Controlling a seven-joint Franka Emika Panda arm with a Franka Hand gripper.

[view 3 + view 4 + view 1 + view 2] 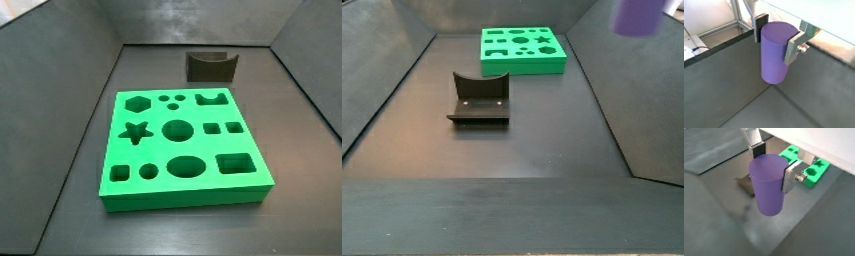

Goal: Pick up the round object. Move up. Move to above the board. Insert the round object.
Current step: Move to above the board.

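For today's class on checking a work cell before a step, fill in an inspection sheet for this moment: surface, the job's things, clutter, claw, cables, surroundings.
Surface: dark grey floor, bare apart from the items below.
Job's things: purple cylinder held upright off the floor, seen in both wrist views; in a side view only its lower end shows at the frame edge. Green board lies flat, all its holes unfilled.
Clutter: dark grey notched block on the floor, apart from the board.
Claw: the claw is raised, its silver fingers shut on the cylinder's upper part.
Cables: dark cable outside the wall.
Surroundings: sloped dark walls around the floor.
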